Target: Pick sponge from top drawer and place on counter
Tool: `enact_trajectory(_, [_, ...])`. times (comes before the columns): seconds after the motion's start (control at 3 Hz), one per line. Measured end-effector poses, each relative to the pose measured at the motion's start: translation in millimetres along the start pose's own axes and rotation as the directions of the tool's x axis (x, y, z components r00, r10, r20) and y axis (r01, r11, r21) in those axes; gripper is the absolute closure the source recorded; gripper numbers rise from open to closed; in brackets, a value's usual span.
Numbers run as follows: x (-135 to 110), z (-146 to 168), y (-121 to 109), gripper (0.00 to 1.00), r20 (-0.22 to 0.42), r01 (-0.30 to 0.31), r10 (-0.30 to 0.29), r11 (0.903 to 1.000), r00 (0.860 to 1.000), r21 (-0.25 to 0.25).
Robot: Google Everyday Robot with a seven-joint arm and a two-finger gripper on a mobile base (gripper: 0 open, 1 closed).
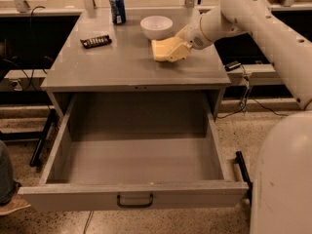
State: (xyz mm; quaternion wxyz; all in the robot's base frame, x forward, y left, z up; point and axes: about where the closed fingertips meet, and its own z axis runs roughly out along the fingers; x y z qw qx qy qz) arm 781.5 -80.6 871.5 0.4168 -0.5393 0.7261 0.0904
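The pale yellow sponge [160, 49] is at the counter [122, 62], right of centre, just in front of the white bowl; I cannot tell whether it touches the surface. My cream-coloured gripper [176, 48] comes in from the right and is shut on the sponge's right side. The top drawer [136, 160] is pulled fully open below the counter, and its inside shows nothing in it. Its dark pull handle [135, 202] is on the front panel.
A white bowl [156, 26] stands just behind the sponge. A blue can [116, 8] stands at the back of the counter. A dark flat packet [96, 41] lies at the left. My white arm [263, 28] spans the right side.
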Motion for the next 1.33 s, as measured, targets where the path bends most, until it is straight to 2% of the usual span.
enact_trajectory(0.67, [16, -19, 12, 0.00, 0.022, -0.021, 0.021, 0.9994, 1.000, -0.029])
enact_trajectory(1.0, [35, -72, 11, 0.00, -0.011, -0.047, 0.048, 0.9971, 0.999, 0.060])
enact_trajectory(1.33, [42, -124, 23, 0.00, -0.054, -0.035, 0.045, 0.9858, 0.998, 0.164])
